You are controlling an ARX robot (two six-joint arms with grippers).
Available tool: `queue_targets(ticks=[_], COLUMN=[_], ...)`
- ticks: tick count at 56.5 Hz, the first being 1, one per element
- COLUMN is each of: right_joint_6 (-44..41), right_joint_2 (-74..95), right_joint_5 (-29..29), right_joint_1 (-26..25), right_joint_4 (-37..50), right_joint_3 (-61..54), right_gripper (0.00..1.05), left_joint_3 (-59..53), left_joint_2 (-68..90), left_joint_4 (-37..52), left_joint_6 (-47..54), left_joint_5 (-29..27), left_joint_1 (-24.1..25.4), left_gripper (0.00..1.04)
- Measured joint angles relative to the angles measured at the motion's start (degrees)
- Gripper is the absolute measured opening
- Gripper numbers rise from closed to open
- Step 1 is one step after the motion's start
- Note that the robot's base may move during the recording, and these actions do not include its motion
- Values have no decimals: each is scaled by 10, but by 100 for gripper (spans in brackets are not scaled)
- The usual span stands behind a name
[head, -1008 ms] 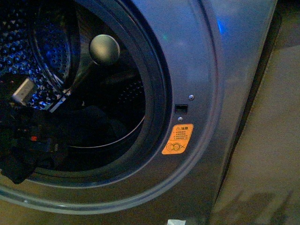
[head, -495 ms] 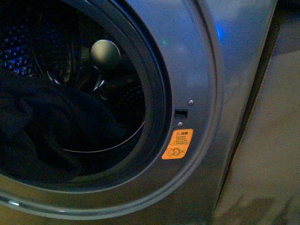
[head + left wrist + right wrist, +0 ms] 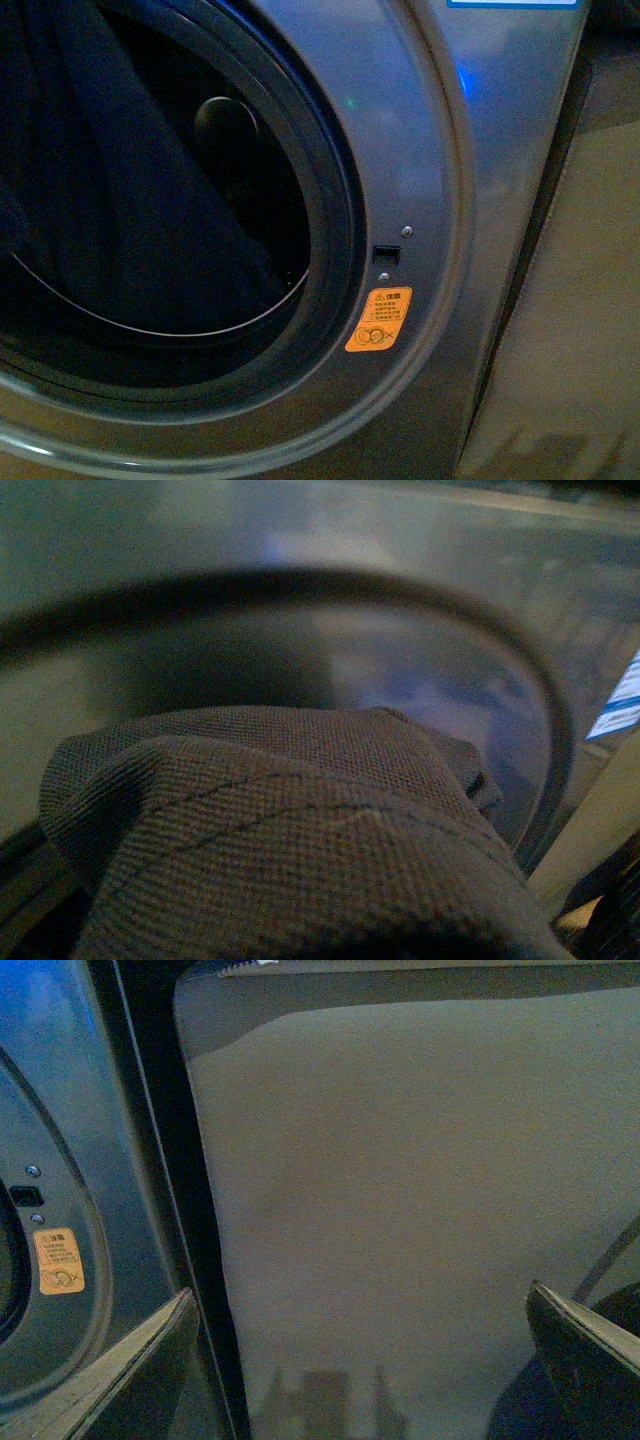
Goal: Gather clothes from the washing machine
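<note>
The grey washing machine (image 3: 440, 180) fills the front view, its round opening on the left. The dark clothes (image 3: 120, 200) hang as a long drape across that opening, covering most of the drum. In the left wrist view the knitted grey clothes (image 3: 280, 830) bulge right over the lens and hide my left gripper, which is shut on them; behind lies the machine's round glass door (image 3: 420, 680). My right gripper (image 3: 365, 1360) stands open over bare floor beside the machine's side panel (image 3: 60, 1160), with nothing between its fingers (image 3: 580, 1340).
An orange warning sticker (image 3: 379, 320) sits on the machine's front beside the door latch slot (image 3: 386, 254). A blue-white label (image 3: 512, 3) shows at the top edge. Grey floor (image 3: 420, 1210) stretches to the right of the machine.
The clothes have risen from a heap low in the opening to a tall drape across it. The drum's lit perforations are now mostly covered, but the round knob still shows.
</note>
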Motion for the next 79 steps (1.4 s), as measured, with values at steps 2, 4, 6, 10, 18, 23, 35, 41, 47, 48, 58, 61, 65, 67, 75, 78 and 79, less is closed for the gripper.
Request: queue_targets(ticks=[2, 4, 6, 10, 18, 23, 35, 41, 47, 48, 58, 61, 65, 67, 75, 78, 79], right_joint_6=[0, 0, 0, 0, 0, 0, 0, 0, 0, 0, 0, 0, 0, 0, 0, 0, 0], right_joint_2=[0, 0, 0, 0, 0, 0, 0, 0, 0, 0, 0, 0, 0, 0, 0, 0, 0], right_joint_5=[0, 0, 0, 0, 0, 0, 0, 0, 0, 0, 0, 0, 0, 0, 0, 0, 0], right_joint_1=[0, 0, 0, 0, 0, 0, 0, 0, 0, 0, 0, 0, 0, 0, 0, 0, 0], right_joint_4=[0, 0, 0, 0, 0, 0, 0, 0, 0, 0, 0, 0, 0, 0, 0, 0, 0], right_joint_3=[0, 0, 0, 0, 0, 0, 0, 0, 0, 0, 0, 0, 0, 0, 0, 0, 0], right_gripper=[97, 97, 97, 97, 97, 97, 97, 97, 97, 97, 97, 97, 97, 97, 97, 97, 97], left_joint_3=[9, 29, 44, 83, 155, 208, 343, 411, 463, 468, 636, 696, 776, 810, 886, 892, 893], left_joint_2=[-2, -2, -2, 2, 24, 49, 131, 176, 215, 219, 310, 338, 375, 390, 416, 416, 416], left_joint_4=[-2, -5, -7, -15, -34, -55, -114, -141, -154, -155, -205, -229, -264, -280, -304, -305, -305], left_joint_6=[-1, -1, -1, 1, 13, 25, 51, 73, 79, 80, 70, 64, 59, 57, 46, 42, 42], left_joint_5=[4, 6, 6, 5, -6, -25, -90, -130, -153, -155, -179, -182, -186, -189, -198, -198, -198], left_joint_1=[-4, -14, -22, -45, -91, -131, -261, -348, -393, -396, -403, -400, -396, -394, -391, -391, -391], left_gripper=[16, 16, 16, 16, 16, 16, 16, 16, 16, 16, 16, 16, 16, 16, 16, 16, 16])
